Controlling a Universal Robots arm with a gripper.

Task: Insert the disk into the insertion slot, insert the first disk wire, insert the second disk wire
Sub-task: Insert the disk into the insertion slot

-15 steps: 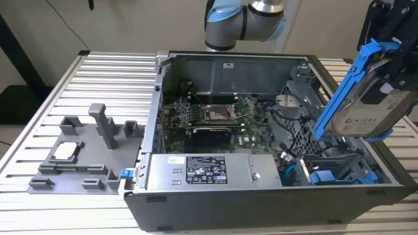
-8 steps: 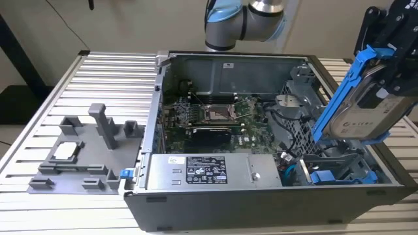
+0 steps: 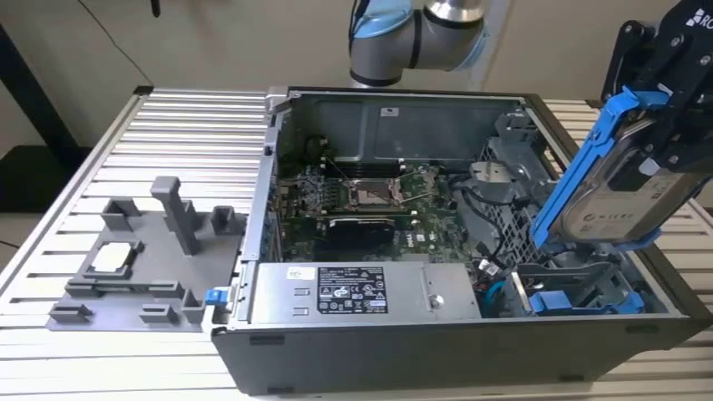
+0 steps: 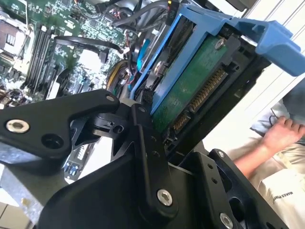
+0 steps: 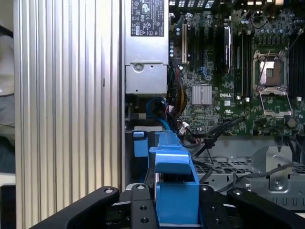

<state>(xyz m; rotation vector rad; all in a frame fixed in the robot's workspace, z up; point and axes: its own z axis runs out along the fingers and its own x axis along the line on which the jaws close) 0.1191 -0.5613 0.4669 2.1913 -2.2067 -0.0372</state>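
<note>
Blue-framed disk (image 3: 616, 196); pincer (image 3: 659, 144) closed on it; tilted above insertion slot (image 3: 579, 288)

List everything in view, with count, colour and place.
disk: one, silver-grey, blue carrier, tilted above the case
insertion slot: one, grey, in the case below the disk
computer case: one, dark grey, open on the table
power supply: one, grey, along the case's near wall
motherboard: one, green, mid-case
fixture: one, grey, exterior view's left
person's hand: one, second wrist view, behind the disk
robot arm: one, silver-blue, behind the case
end effector: one, black, shut on the disk
</note>
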